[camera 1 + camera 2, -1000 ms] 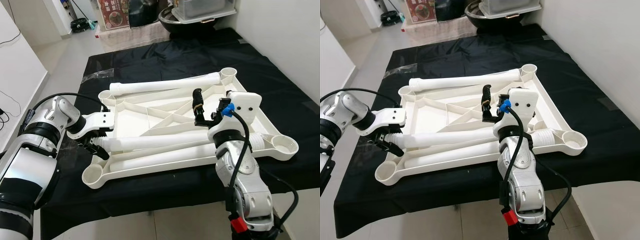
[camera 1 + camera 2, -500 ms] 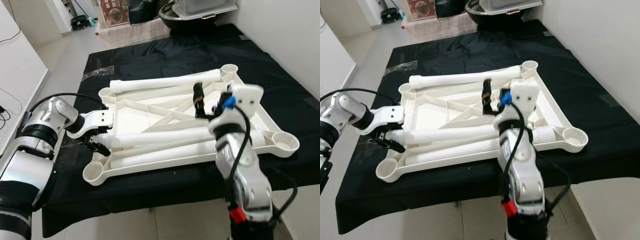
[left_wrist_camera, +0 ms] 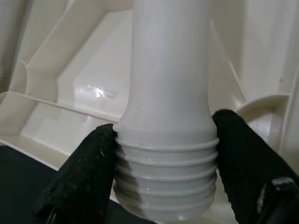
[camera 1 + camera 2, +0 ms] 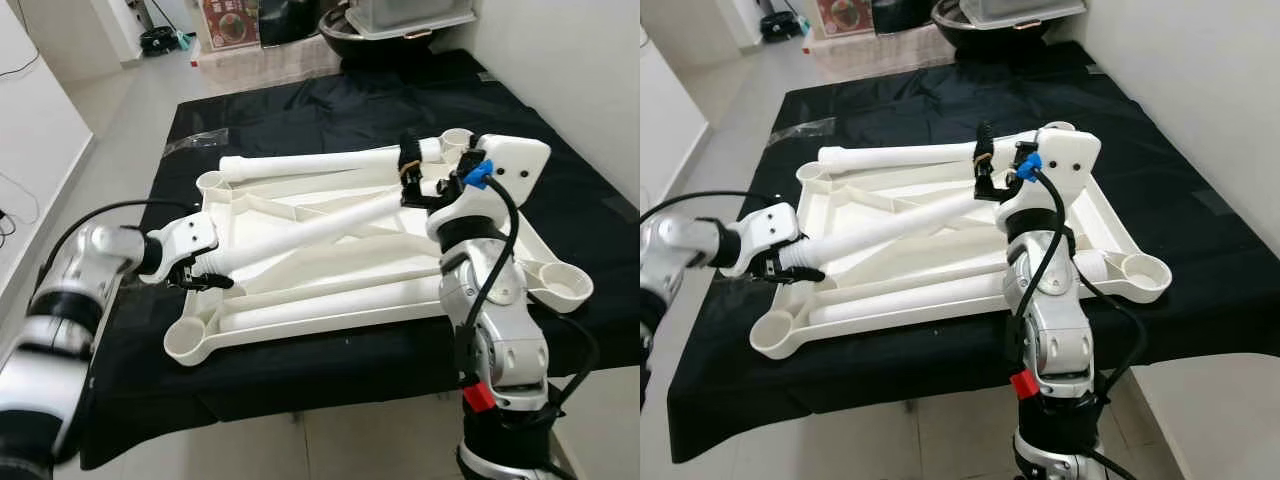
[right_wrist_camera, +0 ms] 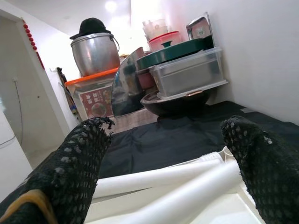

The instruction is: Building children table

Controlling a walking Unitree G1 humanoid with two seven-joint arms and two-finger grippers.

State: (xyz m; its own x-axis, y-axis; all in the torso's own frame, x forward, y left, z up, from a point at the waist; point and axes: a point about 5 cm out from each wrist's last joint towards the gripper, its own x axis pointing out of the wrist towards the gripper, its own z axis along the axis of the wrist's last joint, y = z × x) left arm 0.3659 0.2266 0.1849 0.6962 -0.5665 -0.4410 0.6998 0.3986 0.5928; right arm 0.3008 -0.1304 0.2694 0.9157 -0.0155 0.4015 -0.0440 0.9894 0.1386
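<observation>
Tabletop: the white plastic tabletop (image 4: 300,225) lies upside down on the black-covered surface (image 4: 330,110), ribs up, with a round leg socket at each corner. It sits about mid-surface, slightly to your right.
Held leg: one white leg (image 4: 300,232) runs slantwise across the tabletop, from its threaded end at the near left up toward the far right.
Loose legs: one leg lies along the near edge, inside the rim; another leg (image 4: 320,163) lies along the far edge.
Progress: I judge the build barely started. No leg stands screwed into a socket; the near-left socket (image 4: 186,340) and the right socket (image 4: 562,283) are both empty. All four legs are left to fit.
Left tool: your left tool (image 3: 166,154) is clamped on the held leg's threaded end, one black finger (image 3: 84,175) on each side of the threads. The left arm reaches in low from the left, forearm roughly level, tool at the tabletop's left edge.
Right tool: your right tool (image 4: 410,175) has its fingers spread apart, with nothing gripped between them. It sits over the far-right part of the tabletop, at the held leg's far end; whether it touches the leg I cannot tell. The right arm rises steeply from the near side, wrist bent forward.
Background: pots and plastic boxes (image 5: 187,70) stand beyond the surface's far end.
</observation>
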